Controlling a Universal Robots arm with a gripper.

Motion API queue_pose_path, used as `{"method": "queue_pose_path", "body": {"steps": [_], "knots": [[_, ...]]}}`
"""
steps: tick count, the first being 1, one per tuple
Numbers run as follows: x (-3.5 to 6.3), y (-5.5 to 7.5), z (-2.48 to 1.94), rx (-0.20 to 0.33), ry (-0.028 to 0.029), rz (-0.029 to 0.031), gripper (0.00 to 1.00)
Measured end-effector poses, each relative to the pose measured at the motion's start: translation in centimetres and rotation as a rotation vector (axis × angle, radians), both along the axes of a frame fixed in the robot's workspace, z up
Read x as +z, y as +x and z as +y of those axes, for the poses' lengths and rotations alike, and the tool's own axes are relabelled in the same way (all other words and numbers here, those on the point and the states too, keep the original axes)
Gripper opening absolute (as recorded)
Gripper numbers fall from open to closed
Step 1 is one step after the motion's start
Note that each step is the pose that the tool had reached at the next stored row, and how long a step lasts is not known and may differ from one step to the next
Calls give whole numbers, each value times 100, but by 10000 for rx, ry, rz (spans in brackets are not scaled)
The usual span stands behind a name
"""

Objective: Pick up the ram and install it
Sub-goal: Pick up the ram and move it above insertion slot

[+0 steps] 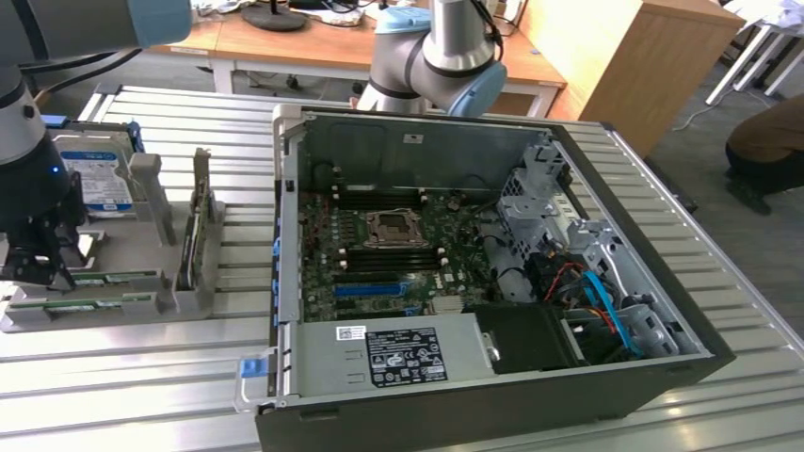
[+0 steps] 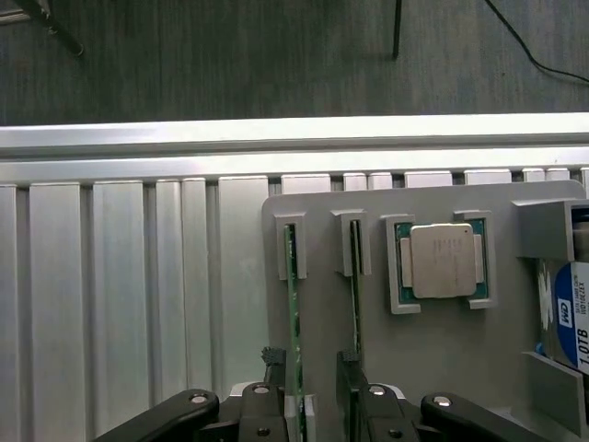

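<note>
**Q:** What sits at the exterior view's left, and why is it set out that way?

**A:** A dark tool (image 1: 38,268) hangs over a grey holder (image 2: 322,212) on the ribbed metal tabletop (image 1: 151,377). The holder gives each part its own nest. The ram (image 2: 293,313), a thin green stick, stands on edge in a narrow slot, probably so fingers can come down on either side of it. The tool's fingers are apart and straddle one end of the ram without clamping it. Nothing is held.

**Q:** How many of each part does the holder carry?

**A:** There are two green sticks in two parallel slots. One is the ram, and the second stick (image 2: 355,295) is just beside it, close to one finger. One square silver processor (image 2: 443,261) lies flat in a framed square nest near the sticks. One hard drive (image 1: 94,184) with a blue-white label leans between grey uprights at the holder's far side.

**Q:** And towards the exterior view's right?

**A:** One open computer case (image 1: 503,141) lies on its side on the tabletop, near the holder. Its open side faces up, presumably so the arm can reach in from above. Inside is one motherboard (image 1: 390,254), lying flat. Dark memory slots flank its central socket, but they are too small to count. The ram is well apart from them and is not yet installed.
</note>
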State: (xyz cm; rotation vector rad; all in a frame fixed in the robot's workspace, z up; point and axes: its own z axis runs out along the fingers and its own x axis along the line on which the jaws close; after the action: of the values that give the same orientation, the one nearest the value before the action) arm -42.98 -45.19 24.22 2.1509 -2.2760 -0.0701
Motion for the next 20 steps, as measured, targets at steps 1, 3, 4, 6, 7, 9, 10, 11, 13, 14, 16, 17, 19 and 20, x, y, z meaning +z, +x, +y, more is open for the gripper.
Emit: {"method": "queue_pose_path", "body": {"steps": [1,3,4,6,7,9,10,11,13,14,16,17,19,20], "knots": [[0,-1,-7,0,0,1,36],[0,-3,-24,0,0,0,36],[0,-4,-30,1,-1,1,36],[0,-4,-32,0,-1,1,36],[0,-4,-32,-1,0,1,36],[0,-5,-32,3,0,1,36],[-1,-5,-32,26,-1,2,36],[-2,-5,-32,67,0,2,36],[-4,-4,-33,161,-1,2,36],[-5,-4,-32,208,0,1,36],[-5,-4,-32,229,-1,1,36],[-6,-4,-32,230,0,1,36],[-18,-4,-32,231,2,-4,36],[-25,-4,-32,232,1,-1,36]]}}
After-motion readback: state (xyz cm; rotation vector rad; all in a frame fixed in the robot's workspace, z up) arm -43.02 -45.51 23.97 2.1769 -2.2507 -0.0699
